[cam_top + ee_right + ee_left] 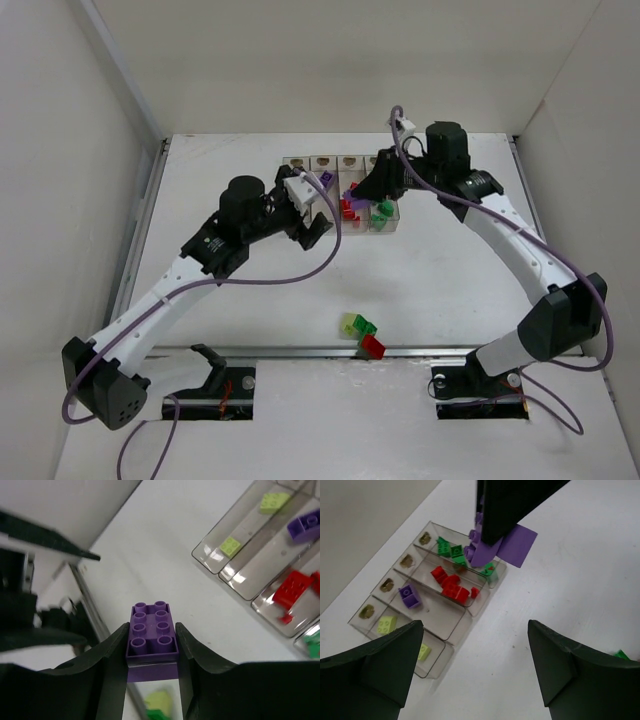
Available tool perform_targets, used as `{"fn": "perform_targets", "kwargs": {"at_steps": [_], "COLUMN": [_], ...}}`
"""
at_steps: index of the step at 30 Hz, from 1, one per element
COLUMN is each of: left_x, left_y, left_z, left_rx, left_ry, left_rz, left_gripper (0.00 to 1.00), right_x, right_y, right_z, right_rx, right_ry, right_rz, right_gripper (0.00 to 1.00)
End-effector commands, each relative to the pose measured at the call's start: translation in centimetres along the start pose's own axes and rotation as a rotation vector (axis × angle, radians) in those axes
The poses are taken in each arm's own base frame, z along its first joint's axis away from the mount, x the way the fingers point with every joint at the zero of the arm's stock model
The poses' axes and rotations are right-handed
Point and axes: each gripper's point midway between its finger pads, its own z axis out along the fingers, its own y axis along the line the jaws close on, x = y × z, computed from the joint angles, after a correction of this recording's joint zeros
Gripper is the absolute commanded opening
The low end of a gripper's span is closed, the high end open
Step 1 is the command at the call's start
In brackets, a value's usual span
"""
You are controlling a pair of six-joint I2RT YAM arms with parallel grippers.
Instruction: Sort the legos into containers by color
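While your right claw stands clamped on a purple brick above the bins, your left claw hangs by the left bins, jaws wide apart, holding nothing. You have four bins in a row at the far middle of the tabletop. Left to right they hold pale bricks, a purple one, red bricks and green bricks. Three loose bricks lie together at the near edge: pale loose brick, green loose brick, red loose brick.
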Motion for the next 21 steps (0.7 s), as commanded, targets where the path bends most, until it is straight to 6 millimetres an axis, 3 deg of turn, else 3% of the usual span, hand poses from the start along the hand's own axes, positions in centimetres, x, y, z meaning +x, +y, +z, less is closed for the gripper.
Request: {"fn": "perform_targets", "kwargs": {"at_steps": [1,2,6,7,9,11,13,21], "left_x": [-4.9,-5.2,-6.3,-6.4,-7.1,-7.7,-7.4,-7.1], "left_y": [3.3,3.8,5.4,4.4,3.6,2.6,2.3,1.7], "left_z": [-0.6,-0.7,-1.1,-0.4,-0.2,-0.1,0.6,1.2], "left_rx": [-0.200,-0.237,-0.319,-0.257,-0.200,-0.139,-0.107,-0.058], "left_ry": [-0.150,-0.157,-0.186,-0.190,-0.209,-0.240,-0.229,-0.214], "left_rz": [-0.067,-0.036,0.092,0.137,0.262,0.321,0.362,0.356], "left_gripper": [0.82,0.81,0.82,0.82,0.83,0.83,0.83,0.56], "right_x": [-5.4,-5.7,-8.0,-7.9,-8.4,-8.1,-7.9,-7.7], "right_y": [-0.3,-0.6,2.1,2.4,3.2,2.8,3.3,3.6], "right_z": [-0.2,-0.1,0.3,0.6,1.0,1.5,1.7,1.3], "right_rx": [0.143,0.158,0.204,0.211,0.200,0.207,0.198,0.206], "right_ry": [-0.227,-0.255,-0.377,-0.381,-0.390,-0.379,-0.371,-0.380], "right_rz": [0.366,0.421,0.449,0.447,0.447,0.452,0.449,0.438], "right_gripper": [0.00,0.00,0.00,0.00,0.00,0.00,0.00,0.00]}}
